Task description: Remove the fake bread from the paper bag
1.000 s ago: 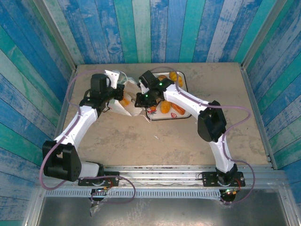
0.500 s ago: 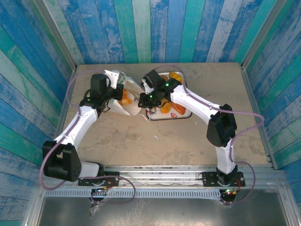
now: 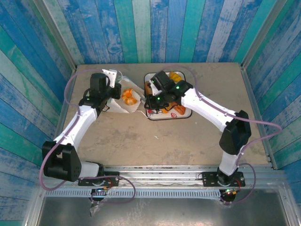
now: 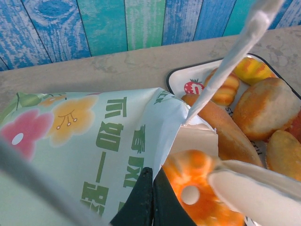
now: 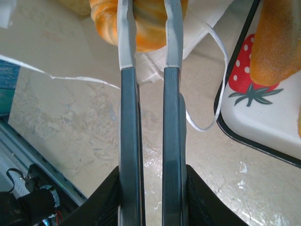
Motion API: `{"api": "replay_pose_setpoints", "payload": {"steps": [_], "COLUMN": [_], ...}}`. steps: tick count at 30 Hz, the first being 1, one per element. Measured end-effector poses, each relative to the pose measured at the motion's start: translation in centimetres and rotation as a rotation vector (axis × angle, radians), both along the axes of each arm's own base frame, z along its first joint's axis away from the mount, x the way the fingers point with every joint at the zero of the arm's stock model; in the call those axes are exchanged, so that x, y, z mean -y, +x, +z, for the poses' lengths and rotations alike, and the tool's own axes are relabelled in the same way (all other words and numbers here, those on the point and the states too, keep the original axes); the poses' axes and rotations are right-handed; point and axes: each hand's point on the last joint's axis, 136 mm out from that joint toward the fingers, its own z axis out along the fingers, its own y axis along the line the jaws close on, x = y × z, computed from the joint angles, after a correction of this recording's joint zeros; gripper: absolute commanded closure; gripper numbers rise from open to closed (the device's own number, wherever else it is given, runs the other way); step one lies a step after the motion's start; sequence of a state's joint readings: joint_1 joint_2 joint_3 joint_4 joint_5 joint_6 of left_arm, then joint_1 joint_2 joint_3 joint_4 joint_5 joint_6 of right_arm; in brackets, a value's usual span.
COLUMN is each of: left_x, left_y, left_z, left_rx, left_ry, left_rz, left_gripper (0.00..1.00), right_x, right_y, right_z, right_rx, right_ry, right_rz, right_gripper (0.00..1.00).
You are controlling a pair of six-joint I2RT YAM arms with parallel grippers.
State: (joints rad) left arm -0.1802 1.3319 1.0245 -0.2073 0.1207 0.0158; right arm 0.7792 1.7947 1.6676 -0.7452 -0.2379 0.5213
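- The left gripper (image 4: 150,195) has its black jaws pressed together, pinching the edge of the pale paper bag printed with green lettering and pink and yellow flowers (image 4: 108,141).
- The bag lies on the beige table (image 3: 155,141), its open mouth turned towards the right arm.
- At that mouth sits one piece of the fake bread, a glossy orange ridged toy bun (image 4: 188,169).
- The right gripper (image 5: 151,197) is clamped on a pair of metal tongs with dark handles and grey tips (image 5: 171,117).
- The tong arms stand narrowly apart and their tips pinch the orange bun from both sides.
- A thin white loop handle (image 5: 225,70) of the bag trails on the table just beside the tongs.
- Past the bag is a white strawberry-print tray with a dark rim (image 4: 176,77).
- The tray holds more toy pastries: a long golden-brown roll (image 4: 225,129), a round brown bun (image 4: 265,108) and a yellow striped one (image 4: 254,68).
- Blue and green painted planks (image 3: 150,28) wall the far side.
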Motion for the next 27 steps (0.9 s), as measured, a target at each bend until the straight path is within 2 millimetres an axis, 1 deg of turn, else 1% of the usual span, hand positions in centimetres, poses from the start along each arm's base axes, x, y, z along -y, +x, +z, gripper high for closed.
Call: {"api": "replay_pose_setpoints", "payload": {"steps": [4, 7, 10, 15, 19, 22, 27], "left_x": [-0.6, -0.9, -1.1, -1.1, -1.1, -1.1, -1.1], "left_y": [0.3, 0.5, 0.7, 0.7, 0.7, 0.7, 0.6], "left_z": [0.6, 1.2, 1.6, 1.7, 1.7, 1.6, 1.6], "left_rx": [0.010, 0.021, 0.029, 0.028, 0.027, 0.025, 0.024], "left_ry": [0.000, 0.000, -0.003, -0.006, -0.006, -0.006, -0.006], "left_rz": [0.030, 0.049, 0.057, 0.058, 0.058, 0.058, 0.057], "left_gripper": [1.00, 1.00, 1.00, 1.00, 1.00, 1.00, 1.00], "right_x": [2.0, 4.2, 6.8, 11.4, 14.1, 15.3, 15.6], "right_y": [-0.9, -1.3, -1.5, -1.6, -1.7, -1.6, -1.5], "right_z": [1.4, 2.2, 2.7, 2.5, 1.7, 0.8, -0.4], "right_rx": [0.025, 0.041, 0.053, 0.057, 0.044, 0.023, -0.010], "right_ry": [0.016, 0.025, 0.033, 0.038, 0.033, 0.026, 0.031], "right_rz": [-0.018, -0.051, -0.099, -0.198, -0.264, -0.297, -0.307], "right_gripper": [0.99, 0.99, 0.99, 1.00, 0.99, 0.99, 0.99]}}
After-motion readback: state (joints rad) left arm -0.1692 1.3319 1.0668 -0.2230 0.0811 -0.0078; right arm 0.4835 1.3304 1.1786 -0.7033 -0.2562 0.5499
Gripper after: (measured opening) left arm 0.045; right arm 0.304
